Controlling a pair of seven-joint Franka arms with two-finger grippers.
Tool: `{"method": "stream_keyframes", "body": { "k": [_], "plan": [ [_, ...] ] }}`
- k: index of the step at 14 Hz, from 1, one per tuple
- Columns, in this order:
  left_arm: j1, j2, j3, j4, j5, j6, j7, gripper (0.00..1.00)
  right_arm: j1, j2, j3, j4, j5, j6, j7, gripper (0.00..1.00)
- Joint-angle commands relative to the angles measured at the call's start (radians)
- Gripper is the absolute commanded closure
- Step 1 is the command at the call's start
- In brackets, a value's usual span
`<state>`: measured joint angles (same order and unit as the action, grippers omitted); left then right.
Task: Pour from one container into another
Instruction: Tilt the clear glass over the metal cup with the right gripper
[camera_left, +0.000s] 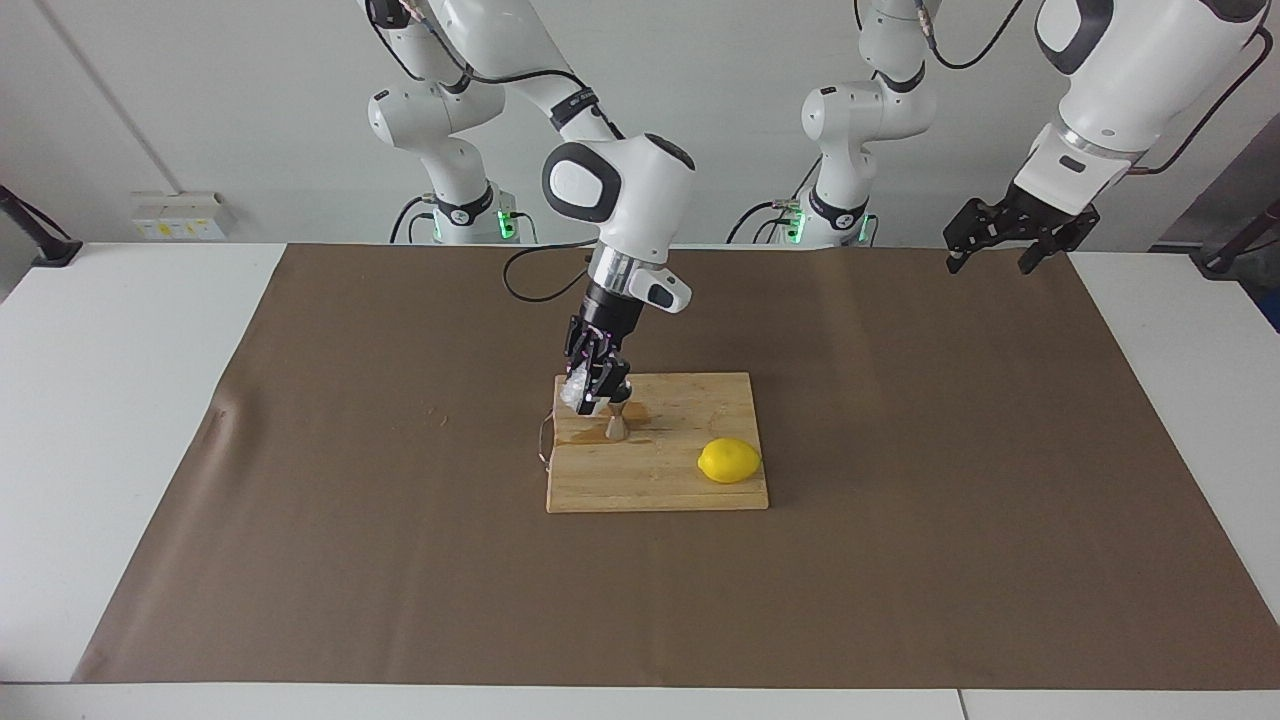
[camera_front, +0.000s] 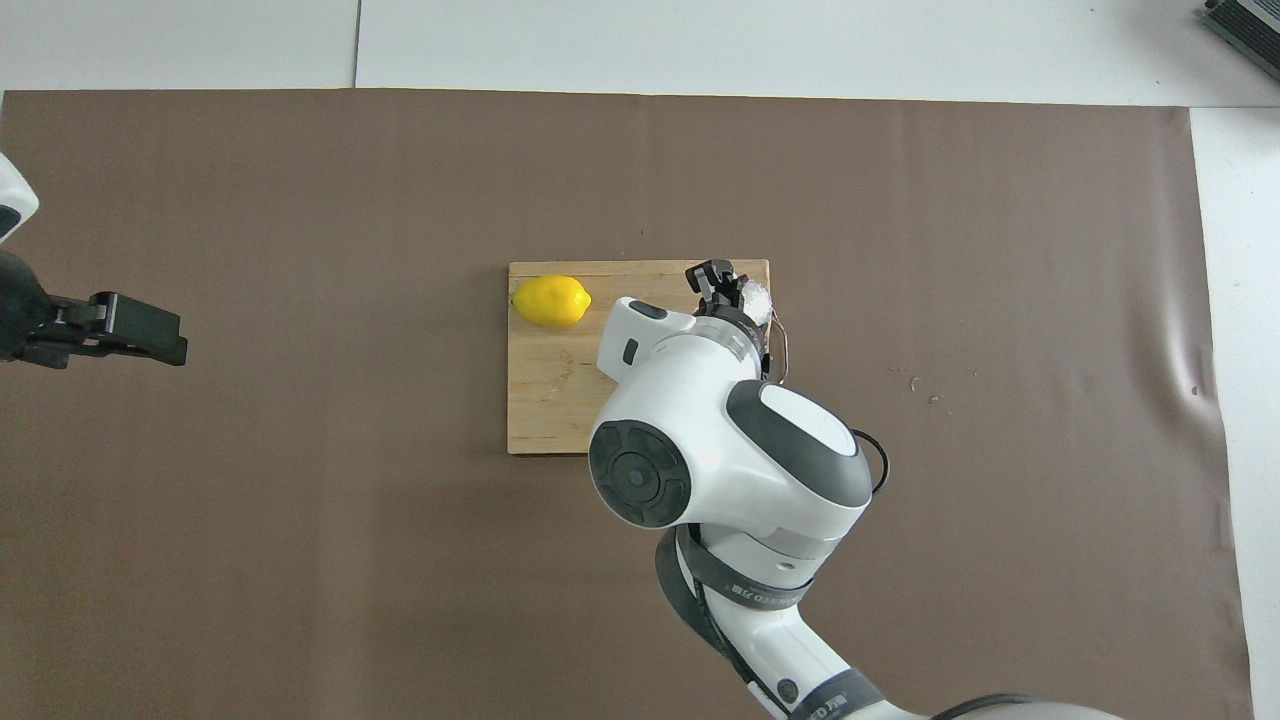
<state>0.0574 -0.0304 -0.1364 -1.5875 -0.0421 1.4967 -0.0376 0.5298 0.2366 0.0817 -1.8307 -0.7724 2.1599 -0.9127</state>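
My right gripper is shut on the small frosty clear glass cup and holds it tilted just above the grey steel jigger. The jigger stands upright on the wooden cutting board, toward the right arm's end of it. In the overhead view the cup shows beside the right gripper, and the jigger is hidden under the hand. My left gripper waits open and empty, raised over the left arm's end of the table; it also shows in the overhead view.
A yellow lemon lies on the board, toward the left arm's end of it and farther from the robots than the jigger; it also shows in the overhead view. A thin wire loop hangs off the board's edge. Brown paper covers the table.
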Motion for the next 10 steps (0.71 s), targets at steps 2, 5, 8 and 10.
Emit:
{"method": "stream_keyframes", "body": {
  "k": [2, 5, 8, 10],
  "plan": [
    [0.001, -0.031, 0.005, -0.031, -0.009, -0.003, -0.008, 0.00, -0.017, -0.020, 0.007, -0.016, 0.036, 0.014, 0.011, 0.95],
    [0.001, -0.031, 0.003, -0.031, -0.009, -0.003, -0.008, 0.00, -0.027, -0.022, 0.007, -0.012, 0.111, 0.015, 0.006, 0.96],
    [0.001, -0.031, 0.003, -0.031, -0.009, -0.003, -0.008, 0.00, -0.028, -0.034, 0.006, -0.009, 0.174, 0.012, -0.017, 0.97],
    [0.001, -0.031, 0.003, -0.031, -0.009, -0.004, -0.008, 0.00, -0.054, -0.036, 0.006, 0.005, 0.217, 0.012, -0.041, 0.99]
  ]
}}
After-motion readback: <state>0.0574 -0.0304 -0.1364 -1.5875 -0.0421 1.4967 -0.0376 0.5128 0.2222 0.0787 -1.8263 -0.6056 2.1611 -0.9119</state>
